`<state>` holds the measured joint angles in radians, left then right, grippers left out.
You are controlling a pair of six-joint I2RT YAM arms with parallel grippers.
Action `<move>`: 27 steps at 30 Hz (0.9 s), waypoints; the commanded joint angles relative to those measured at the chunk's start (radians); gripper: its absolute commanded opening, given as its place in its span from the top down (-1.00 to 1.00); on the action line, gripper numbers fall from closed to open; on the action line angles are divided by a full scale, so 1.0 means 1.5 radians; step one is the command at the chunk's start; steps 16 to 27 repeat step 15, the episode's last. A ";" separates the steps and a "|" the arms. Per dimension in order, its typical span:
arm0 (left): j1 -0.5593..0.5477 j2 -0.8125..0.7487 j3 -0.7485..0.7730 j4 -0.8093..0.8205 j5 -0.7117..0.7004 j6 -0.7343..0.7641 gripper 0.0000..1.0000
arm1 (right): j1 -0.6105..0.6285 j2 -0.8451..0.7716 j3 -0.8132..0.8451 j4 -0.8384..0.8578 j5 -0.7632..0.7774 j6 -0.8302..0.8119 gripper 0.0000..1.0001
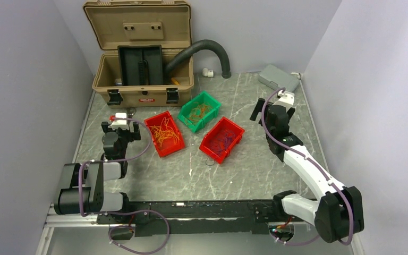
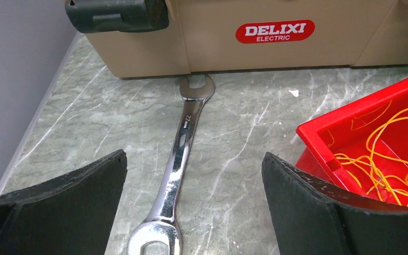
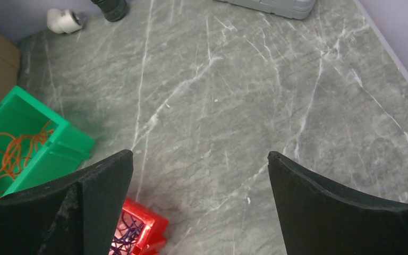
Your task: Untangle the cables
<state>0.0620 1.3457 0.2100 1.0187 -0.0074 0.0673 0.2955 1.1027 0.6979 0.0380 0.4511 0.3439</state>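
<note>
Both arms are hovering empty: the left gripper (image 2: 194,156) is standing spread wide over a wrench (image 2: 183,143) near the table's left edge, and the right gripper (image 3: 200,154) is spread just as wide over bare table toward the right edge. The cables are lying in three bins mid-table, nearer the far edge: orange and yellow strands (image 1: 166,133) in the left red bin (image 1: 152,137), orange loops (image 1: 197,112) in the green bin (image 1: 188,123), and purple strands (image 1: 222,139) in the right red bin (image 1: 210,153). Any pick here is calling for pinching a single outer loop and lifting slowly, so that neighbours are slipping free rather than dragging along. The open toolbox (image 1: 138,95) at the far left corner is holding a black tray (image 1: 139,65).
</note>
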 commanded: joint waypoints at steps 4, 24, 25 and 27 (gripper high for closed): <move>-0.002 0.001 0.017 0.017 0.017 0.009 -0.99 | -0.011 -0.009 0.010 0.021 -0.045 0.010 -1.00; -0.002 0.002 0.016 0.020 0.017 0.009 -0.99 | -0.011 -0.014 0.011 0.018 -0.026 0.005 -1.00; -0.002 0.002 0.016 0.020 0.017 0.009 -0.99 | -0.011 -0.014 0.011 0.018 -0.026 0.005 -1.00; -0.002 0.002 0.016 0.020 0.017 0.009 -0.99 | -0.011 -0.014 0.011 0.018 -0.026 0.005 -1.00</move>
